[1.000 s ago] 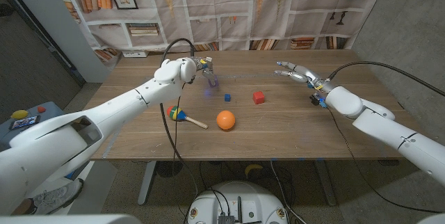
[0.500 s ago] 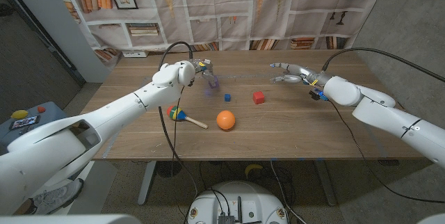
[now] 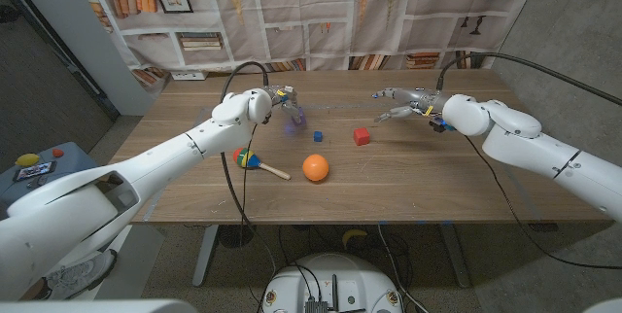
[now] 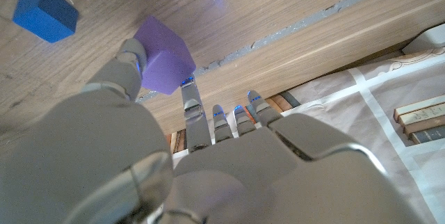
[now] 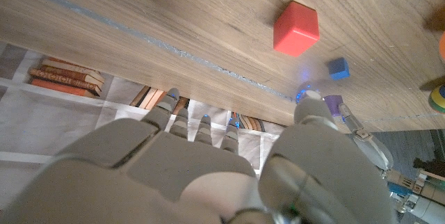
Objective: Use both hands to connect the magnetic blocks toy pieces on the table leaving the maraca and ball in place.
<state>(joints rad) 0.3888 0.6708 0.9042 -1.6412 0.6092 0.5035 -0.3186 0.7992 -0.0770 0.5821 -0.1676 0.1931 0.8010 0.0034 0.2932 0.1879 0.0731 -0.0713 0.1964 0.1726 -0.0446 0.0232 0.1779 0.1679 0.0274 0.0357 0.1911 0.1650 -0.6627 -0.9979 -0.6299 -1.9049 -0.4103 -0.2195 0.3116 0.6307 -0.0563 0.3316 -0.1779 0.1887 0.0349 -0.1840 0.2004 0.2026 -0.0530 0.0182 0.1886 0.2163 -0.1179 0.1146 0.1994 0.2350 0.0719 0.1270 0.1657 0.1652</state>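
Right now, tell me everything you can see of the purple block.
The purple block is a small, plain, matte cube, apparently plastic, with slightly rounded edges. The left hand pinches it between a thumb and a finger. In the head view it hangs at the fingertips over the far-left part of the wooden table, and whether it touches the wood cannot be told. The blue block lies apart from it, toward the table's middle. Nothing else touches it.
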